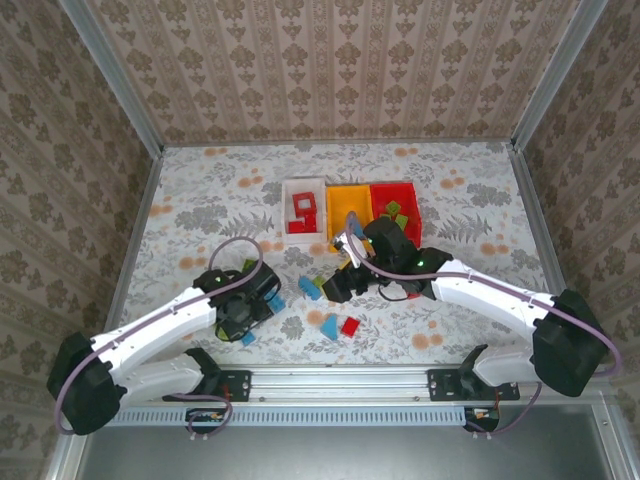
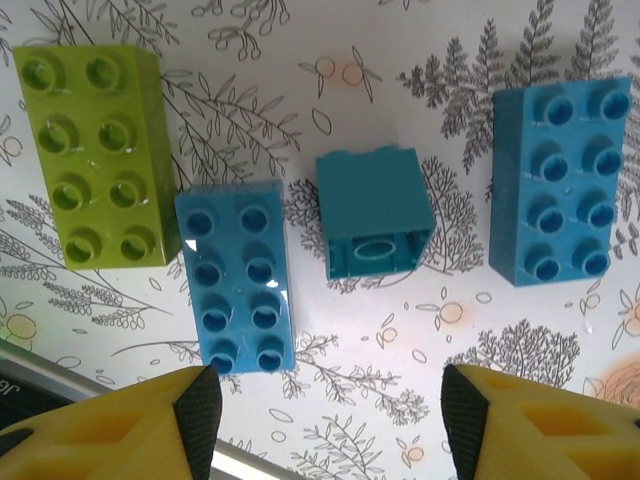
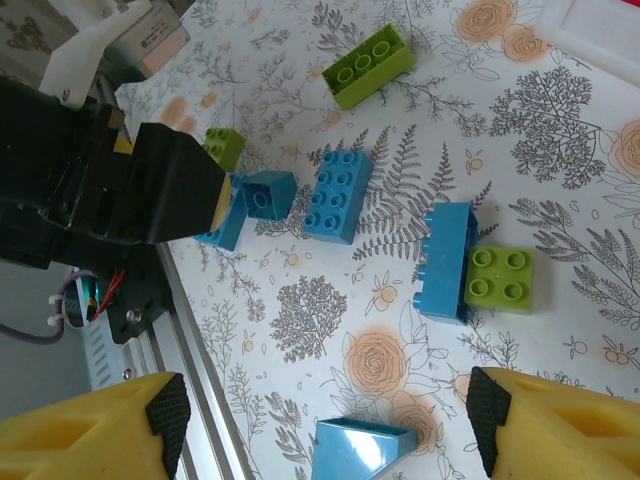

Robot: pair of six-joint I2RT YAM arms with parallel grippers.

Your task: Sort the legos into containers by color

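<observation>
**Both Claws Open Over Loose Bricks**

From above, the white bin (image 1: 306,184), yellow bin (image 1: 345,203) and red bin (image 1: 400,188) stood side by side on the desk (image 1: 200,200). At the left wrist, the left claw (image 2: 330,420) gaped above a blue brick (image 2: 235,290) beside a green brick (image 2: 90,155). At the right wrist, the right claw (image 3: 328,415) stood apart over a blue wedge (image 3: 360,452).

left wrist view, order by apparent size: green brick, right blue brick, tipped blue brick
1-2. green brick and right blue brick: both eight-stud, look alike.
3. tipped blue brick.
</observation>
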